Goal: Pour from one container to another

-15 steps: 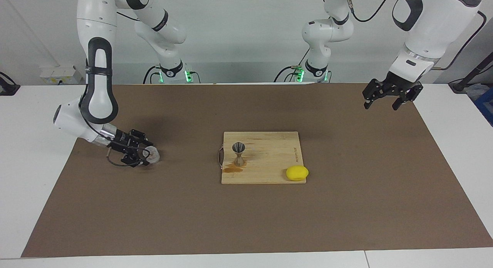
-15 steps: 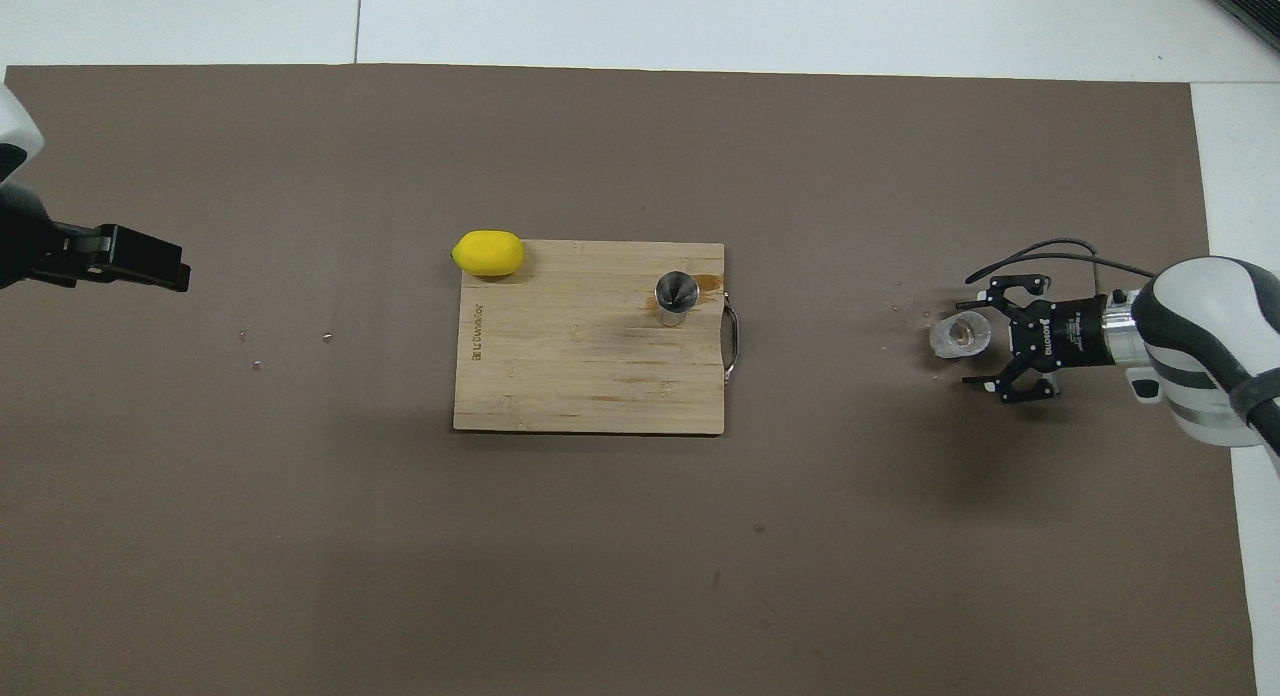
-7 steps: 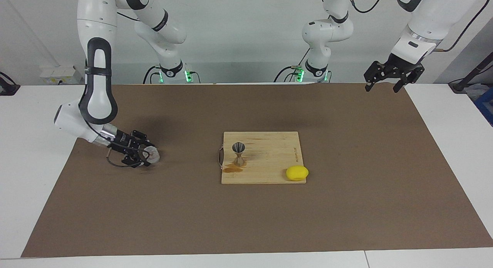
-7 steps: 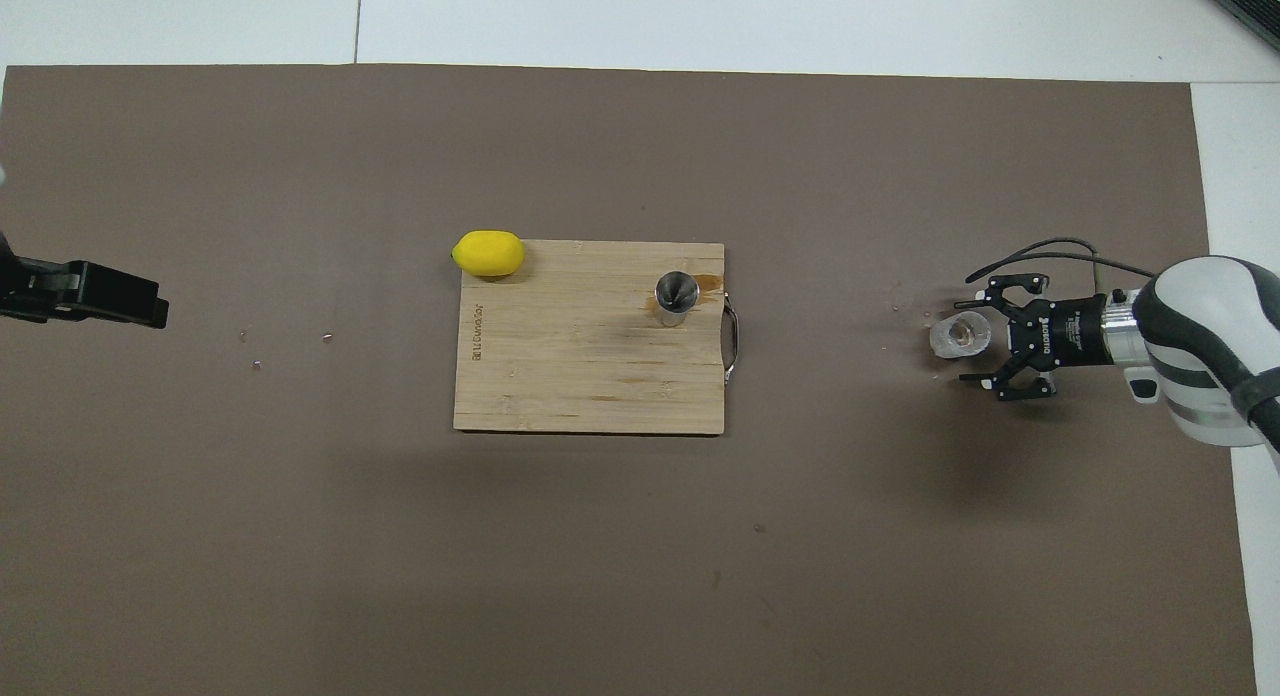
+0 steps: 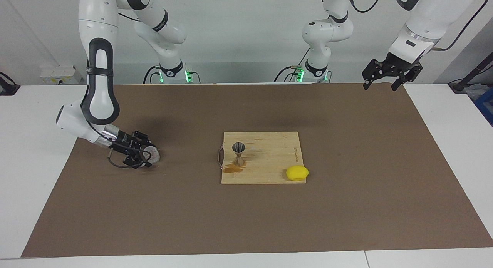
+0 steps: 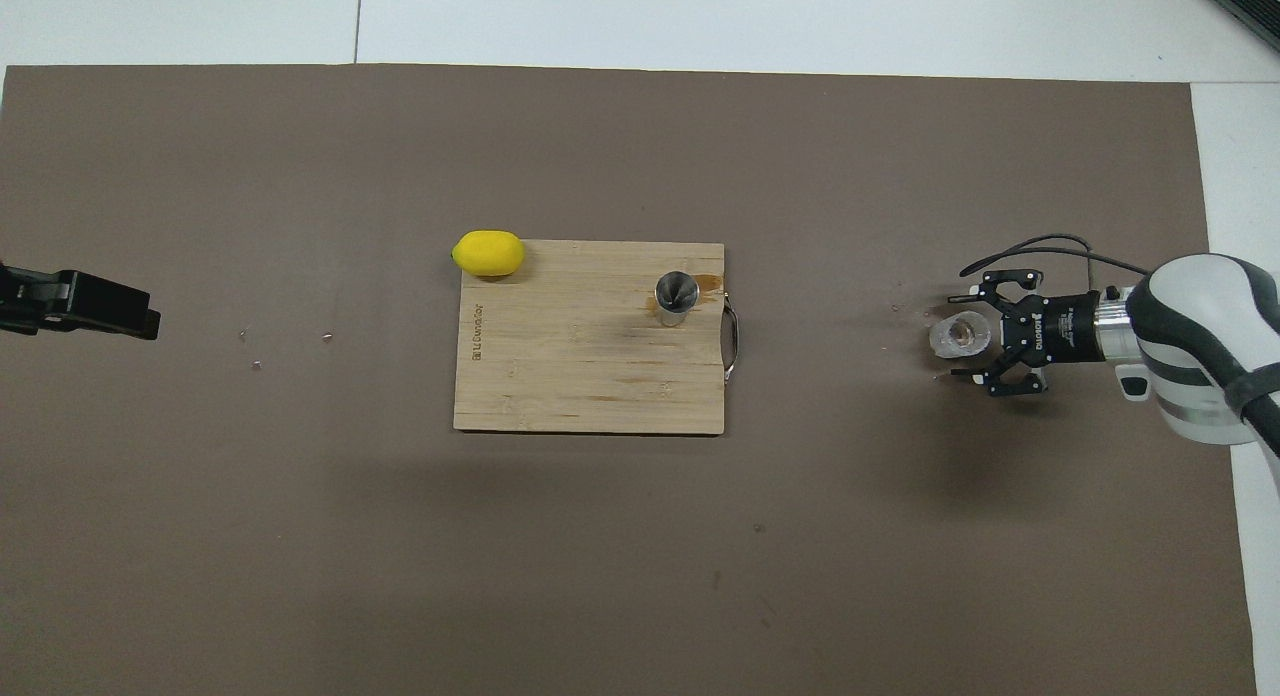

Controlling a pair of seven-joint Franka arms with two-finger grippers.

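On board (image 5: 265, 171): upright jigger (image 5: 238, 154)

A white table (image 5: 31, 175) carries a brown mat (image 5: 192, 221) that covers nearly all of its top. Directly on the mat, near its middle, lies a wooden cutting board (image 5: 269, 160) with a metal handle on the edge toward the right arm's end. At about 10 o'clock from the board's centre in the overhead view a yellow lemon (image 6: 488, 253) lies at its corner, and toward 3 o'clock, well apart from the board, a clear glass cup (image 6: 959, 336) sits on the mat.
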